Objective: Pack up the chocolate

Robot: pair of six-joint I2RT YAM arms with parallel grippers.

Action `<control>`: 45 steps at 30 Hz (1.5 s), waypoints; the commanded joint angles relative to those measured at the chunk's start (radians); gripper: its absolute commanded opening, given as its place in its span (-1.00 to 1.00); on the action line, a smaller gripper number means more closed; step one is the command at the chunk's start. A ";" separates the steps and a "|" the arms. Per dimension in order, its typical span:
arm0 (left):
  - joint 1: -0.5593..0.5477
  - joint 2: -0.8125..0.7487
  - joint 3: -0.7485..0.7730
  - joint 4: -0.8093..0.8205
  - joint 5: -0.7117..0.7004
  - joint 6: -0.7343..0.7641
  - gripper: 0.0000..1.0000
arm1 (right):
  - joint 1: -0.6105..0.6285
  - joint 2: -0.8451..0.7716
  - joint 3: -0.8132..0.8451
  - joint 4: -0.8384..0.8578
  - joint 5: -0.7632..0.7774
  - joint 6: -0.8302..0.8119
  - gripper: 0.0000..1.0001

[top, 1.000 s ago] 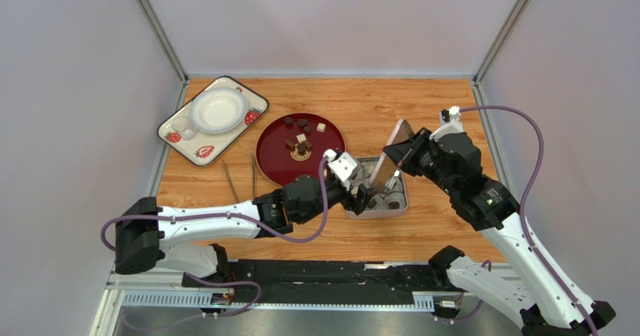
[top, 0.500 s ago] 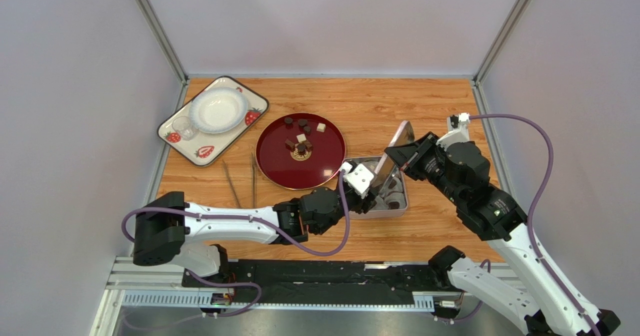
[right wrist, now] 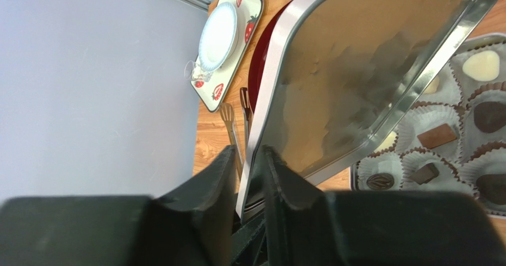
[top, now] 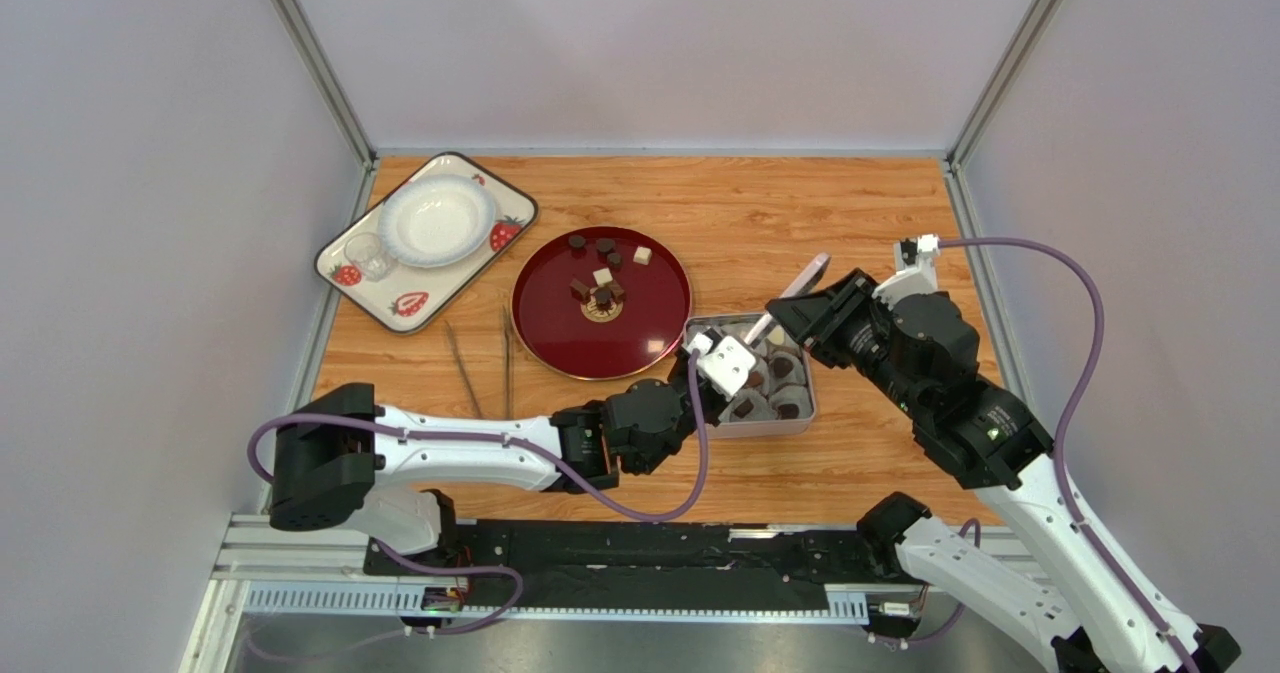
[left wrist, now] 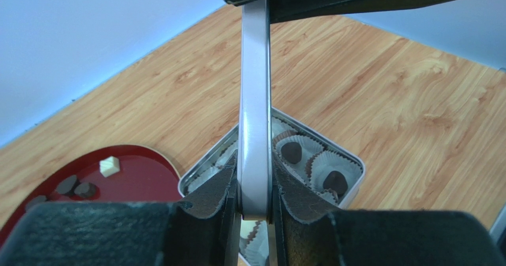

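Note:
Several chocolate pieces [top: 601, 286], dark and white, lie on the round red plate [top: 559, 328]. More chocolate pieces [left wrist: 291, 152] [right wrist: 436, 135] sit in white paper cups in the square grey tin [top: 813, 397]. The tin's lid [top: 792, 298] [left wrist: 255, 100] [right wrist: 356, 70] hangs nearly upright above the tin. My left gripper [top: 756, 343] [left wrist: 255, 189] is shut on the lid's near edge, with both pads pressed against the rim. My right gripper [top: 803, 313] [right wrist: 249, 159] straddles the lid's opposite edge with its jaws slightly apart, and a gap shows beside one finger.
A strawberry-patterned tray [top: 343, 271] at the back left carries a white bowl [top: 436, 220] and a small glass [top: 368, 258]. Metal forks [top: 458, 366] lie left of the red plate. Grey walls close in both sides and the back.
The lid has tipped from a slant to nearly upright over the tin. My left gripper closed onto the lid's edge. My right gripper loosened its grip and moved slightly right.

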 commanded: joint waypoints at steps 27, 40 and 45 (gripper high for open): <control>-0.004 -0.221 -0.090 -0.054 -0.064 0.567 -0.60 | -0.226 0.154 0.405 -0.380 0.003 -0.274 0.89; -0.004 -0.240 -0.126 -0.063 -0.023 0.647 -0.60 | -0.583 0.393 0.382 -0.257 -0.686 -0.193 0.86; -0.004 -0.224 -0.116 -0.060 -0.017 0.674 -0.60 | -0.581 0.426 0.269 -0.182 -0.773 -0.124 0.73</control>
